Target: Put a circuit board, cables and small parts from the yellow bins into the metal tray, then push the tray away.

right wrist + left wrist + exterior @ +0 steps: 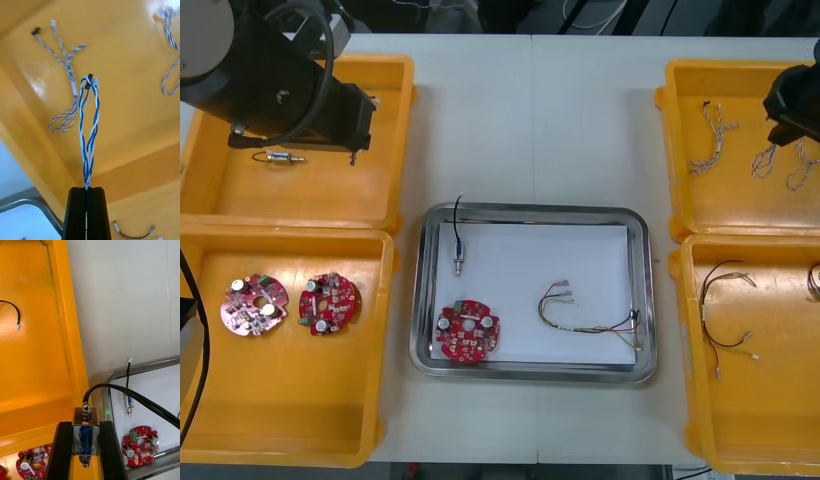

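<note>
Clenched on only the end of a blue-and-white cable (89,123) over the bin (123,56) right of the tray (532,372), the right claw (86,189) could drop it crossing over, a thin hold the front view seemingly hides, while the left claw (86,423) grips a small metal part (86,435) left of the tray.

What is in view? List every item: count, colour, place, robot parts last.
Bins: four, yellow, two each side.
Tray: one, metal, white inside, centre.
Boards: three, red; two in near left bin, one in tray.
Parts: three, metal; far left bin, tray, left pincer.
Twisted cables: three, blue-white, far right bin; one in right pincer.
Other cables: three, mixed colours; one in tray, two in near right bin.
Left pincer: black, shut on a part, over far left bin.
Right pincer: black, shut on a twisted cable, over far right bin.
</note>
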You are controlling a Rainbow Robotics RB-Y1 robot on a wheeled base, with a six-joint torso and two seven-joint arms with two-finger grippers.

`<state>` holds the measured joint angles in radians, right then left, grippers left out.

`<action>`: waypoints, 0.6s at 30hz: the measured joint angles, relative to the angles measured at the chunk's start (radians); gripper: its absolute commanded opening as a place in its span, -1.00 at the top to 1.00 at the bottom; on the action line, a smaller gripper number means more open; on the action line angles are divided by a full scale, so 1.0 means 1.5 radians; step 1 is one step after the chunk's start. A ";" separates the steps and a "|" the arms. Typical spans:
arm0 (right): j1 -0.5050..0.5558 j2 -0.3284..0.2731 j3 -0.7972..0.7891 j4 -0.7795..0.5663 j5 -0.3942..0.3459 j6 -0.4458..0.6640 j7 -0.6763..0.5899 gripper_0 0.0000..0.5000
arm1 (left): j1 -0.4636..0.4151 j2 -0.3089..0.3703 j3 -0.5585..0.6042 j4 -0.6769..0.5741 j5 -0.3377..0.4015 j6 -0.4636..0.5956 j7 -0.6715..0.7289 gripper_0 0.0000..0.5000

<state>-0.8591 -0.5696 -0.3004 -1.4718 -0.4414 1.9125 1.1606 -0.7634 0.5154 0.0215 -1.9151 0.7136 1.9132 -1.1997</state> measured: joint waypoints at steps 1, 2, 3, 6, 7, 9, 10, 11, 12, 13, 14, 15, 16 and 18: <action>0.000 -0.001 0.005 -0.014 0.000 0.000 0.024 1.00 | 0.000 0.000 0.000 0.000 0.000 0.000 0.005 1.00; 0.000 -0.002 0.011 -0.029 -0.002 0.000 0.045 1.00 | 0.000 0.000 0.000 -0.001 0.000 0.000 0.008 1.00; 0.000 -0.004 0.019 -0.044 -0.004 0.000 0.057 1.00 | 0.000 0.000 0.000 -0.001 0.000 0.000 0.012 1.00; 0.003 -0.009 0.051 -0.092 -0.019 0.001 0.060 1.00 | 0.000 0.000 0.003 -0.002 0.000 0.000 0.013 1.00; 0.005 -0.011 0.063 -0.107 -0.031 0.001 0.060 1.00 | 0.000 0.000 0.004 -0.002 0.000 0.000 0.013 1.00; 0.011 -0.017 0.088 -0.138 -0.068 0.001 0.060 1.00 | 0.000 0.000 0.006 -0.002 0.000 0.000 0.013 1.00; 0.015 -0.020 0.099 -0.149 -0.081 0.001 0.060 1.00 | 0.000 0.000 0.006 -0.002 0.000 0.000 0.013 1.00; 0.017 -0.021 0.108 -0.156 -0.087 0.001 0.060 1.00 | 0.000 0.000 0.007 -0.002 0.000 0.000 0.013 1.00; 0.019 -0.022 0.114 -0.161 -0.088 0.001 0.060 1.00 | 0.000 0.000 0.007 -0.002 0.000 0.000 0.013 1.00; 0.021 -0.022 0.119 -0.164 -0.092 0.002 0.060 1.00 | 0.000 0.000 0.007 -0.002 0.000 0.000 0.013 1.00; 0.023 -0.023 0.128 -0.173 -0.120 0.003 0.060 1.00 | 0.001 0.000 0.008 -0.002 0.000 0.000 0.013 1.00; 0.026 -0.027 0.139 -0.188 -0.161 0.003 0.060 1.00 | 0.001 0.000 0.007 -0.003 0.000 0.000 0.013 1.00; 0.029 -0.030 0.153 -0.204 -0.191 0.003 0.060 1.00 | 0.001 0.000 0.007 -0.003 0.000 0.000 0.013 1.00; 0.034 -0.038 0.184 -0.239 -0.216 0.003 0.060 1.00 | 0.001 0.000 0.007 -0.003 0.001 0.000 0.013 1.00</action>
<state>-0.8086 -0.6266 -0.0241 -1.8305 -0.7648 1.9173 1.2508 -0.7618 0.5155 0.0317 -1.9194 0.7155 1.9134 -1.1797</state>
